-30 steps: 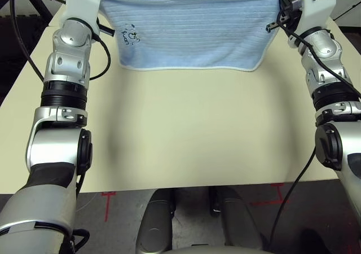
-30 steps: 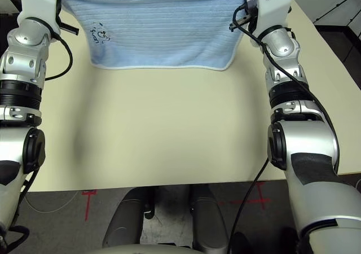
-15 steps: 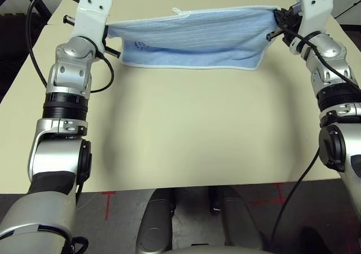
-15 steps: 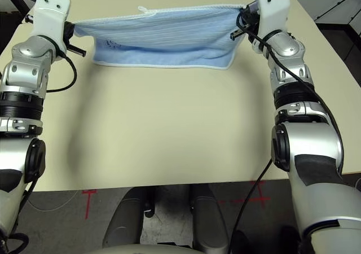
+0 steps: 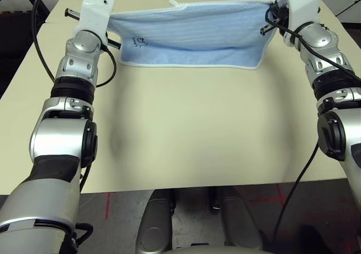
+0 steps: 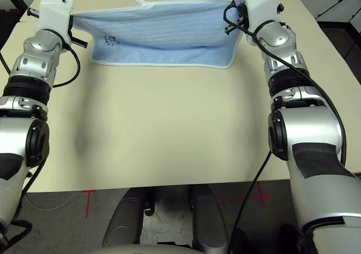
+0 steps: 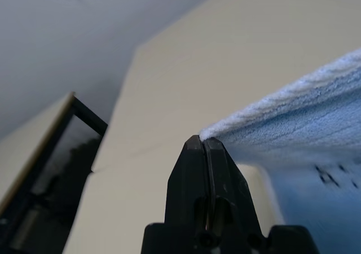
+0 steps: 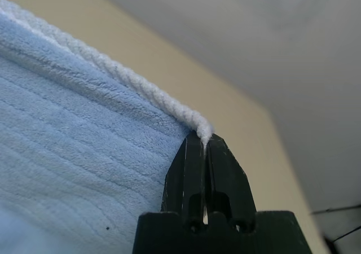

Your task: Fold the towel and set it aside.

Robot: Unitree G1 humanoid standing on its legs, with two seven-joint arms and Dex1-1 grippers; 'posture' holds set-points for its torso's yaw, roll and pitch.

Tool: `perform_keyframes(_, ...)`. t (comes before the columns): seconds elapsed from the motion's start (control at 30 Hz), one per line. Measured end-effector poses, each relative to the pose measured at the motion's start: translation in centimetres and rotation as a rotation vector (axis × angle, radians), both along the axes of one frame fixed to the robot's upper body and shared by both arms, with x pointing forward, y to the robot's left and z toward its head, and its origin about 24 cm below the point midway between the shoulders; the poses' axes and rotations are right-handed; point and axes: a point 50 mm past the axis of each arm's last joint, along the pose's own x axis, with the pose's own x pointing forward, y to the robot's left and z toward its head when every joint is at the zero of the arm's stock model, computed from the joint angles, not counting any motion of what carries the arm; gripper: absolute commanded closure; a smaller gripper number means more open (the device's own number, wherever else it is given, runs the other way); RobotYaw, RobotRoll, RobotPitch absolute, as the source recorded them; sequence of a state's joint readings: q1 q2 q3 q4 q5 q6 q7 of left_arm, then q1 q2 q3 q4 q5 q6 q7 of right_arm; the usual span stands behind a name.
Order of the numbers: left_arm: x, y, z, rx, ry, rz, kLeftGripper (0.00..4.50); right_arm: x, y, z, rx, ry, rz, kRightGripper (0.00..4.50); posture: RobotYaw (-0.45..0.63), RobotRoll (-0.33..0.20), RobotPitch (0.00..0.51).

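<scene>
The left gripper (image 7: 204,144) is pinched tight on a corner of the small light-blue terry towel (image 5: 189,36) with its white stitched edging, black fingers pressed flat together with just the tip of cloth between them. Over on the other side, the right gripper (image 8: 204,143) does the same, clamped on the opposite corner right at the corded white hem. Between the two the towel hangs stretched above the far part of the pale cream table (image 5: 192,130), top edge taut, lower edge drooping close to the surface; I cannot tell whether it touches.

The danger, as I judge it: both grips sit at the very tips of the corners, so any pull outward or uneven drop could slip a corner free and spoil the fold. If one arm lowers ahead of the other, the cloth would likely land skewed.

The fabric looks soft and plush, ribbed in fine horizontal bands, limp enough to sag. A small white tag (image 5: 175,3) pokes up from the top hem, and a small dark embroidered motif (image 5: 136,40) sits near the left corner. The table is smooth and matte.
</scene>
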State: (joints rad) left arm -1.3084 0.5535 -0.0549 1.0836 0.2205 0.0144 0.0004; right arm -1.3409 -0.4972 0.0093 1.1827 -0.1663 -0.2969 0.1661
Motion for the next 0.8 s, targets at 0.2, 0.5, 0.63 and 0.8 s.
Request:
perform_keyframes(0.2,-0.3,-0.3,1.7,0.035,-0.130,0.028,4.49,-0.2,0.0,0.1,-0.002,-0.052,0.004,4.50,0.00,0.000,0.271)
perform_keyframes(0.5,-1.7,1.0,-2.9,0.097,0.014,-0.038,4.49,-0.9,-1.2,-4.9,0.057,0.082,0.138,4.50,0.02,0.000,0.277)
perform_keyframes(0.63,-3.9,2.1,-4.9,0.031,0.219,-0.175,4.49,-2.0,-2.1,-6.5,0.121,0.165,0.254,4.50,0.03,0.000,0.274)
perform_keyframes(0.8,-6.8,2.5,-4.2,-0.022,0.376,-0.356,4.49,-4.0,-2.6,-6.7,0.149,0.279,0.427,4.50,0.03,0.000,0.272)
